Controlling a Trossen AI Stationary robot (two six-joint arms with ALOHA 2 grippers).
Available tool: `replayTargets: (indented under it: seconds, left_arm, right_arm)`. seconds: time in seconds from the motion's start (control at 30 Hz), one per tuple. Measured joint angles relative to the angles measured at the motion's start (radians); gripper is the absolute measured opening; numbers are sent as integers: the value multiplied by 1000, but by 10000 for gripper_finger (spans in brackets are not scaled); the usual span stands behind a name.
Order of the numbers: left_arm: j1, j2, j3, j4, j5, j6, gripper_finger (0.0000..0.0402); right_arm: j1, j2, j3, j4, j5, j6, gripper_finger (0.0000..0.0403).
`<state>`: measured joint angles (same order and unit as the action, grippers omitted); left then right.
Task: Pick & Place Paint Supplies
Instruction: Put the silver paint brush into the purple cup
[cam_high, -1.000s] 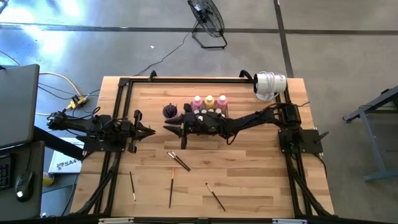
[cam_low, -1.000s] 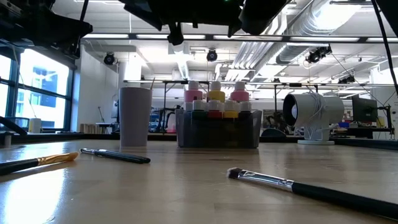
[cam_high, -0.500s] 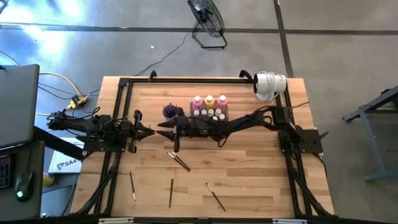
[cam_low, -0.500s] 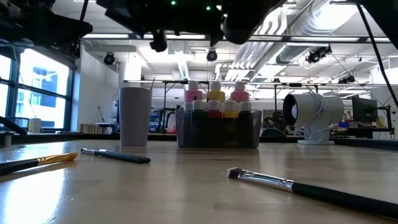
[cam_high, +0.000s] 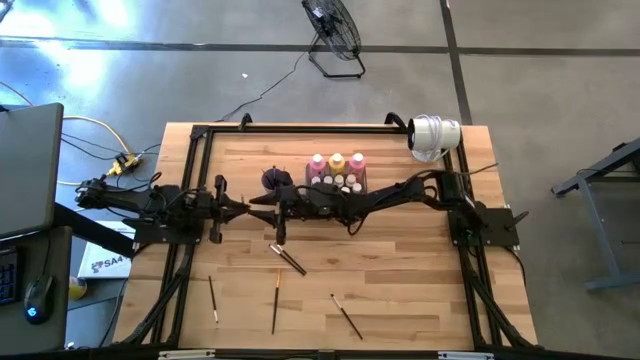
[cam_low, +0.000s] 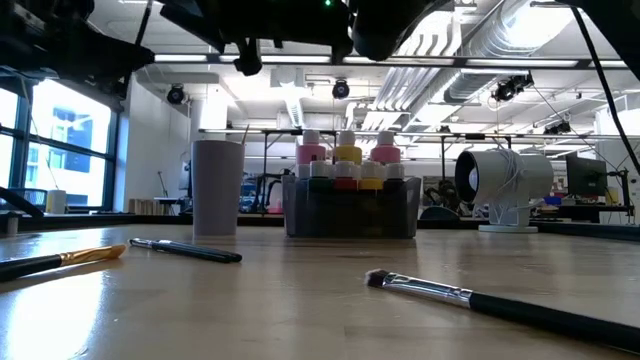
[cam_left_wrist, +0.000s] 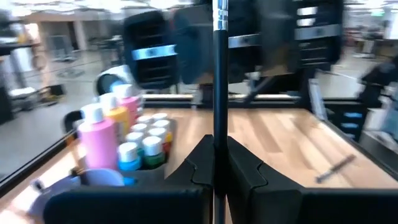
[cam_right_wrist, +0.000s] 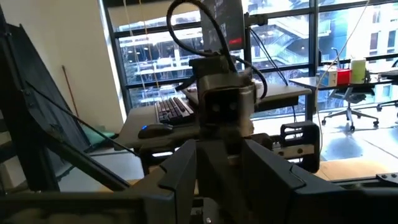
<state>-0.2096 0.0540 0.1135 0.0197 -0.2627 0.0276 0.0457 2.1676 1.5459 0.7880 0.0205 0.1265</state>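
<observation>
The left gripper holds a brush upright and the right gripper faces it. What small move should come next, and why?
Probably the right gripper should ease forward until its open fingers come around the paintbrush. The left gripper is shut on that brush, the two grippers face each other closely above the table, and nothing shows between the right fingers yet.

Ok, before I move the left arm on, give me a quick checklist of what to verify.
1. left gripper shut on paintbrush: ok.
2. right gripper open: ok.
3. right gripper clear of that paintbrush: cannot tell.
4. purple cup upright beside tray: ok.
5. All brushes collected: not ok, loose brushes lie on the table.
</observation>
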Motion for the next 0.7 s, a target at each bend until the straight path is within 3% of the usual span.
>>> replayTargets:
  seconds: [0.4,0.7]
  left_arm:
    - [0,158,-41,222,-10,-2,12]
    - [0,252,-41,277,3,-6,12]
  right_arm:
    - [-2,0,0,-35,53,-8,123]
    - [-3,0,0,-41,56,-20,123]
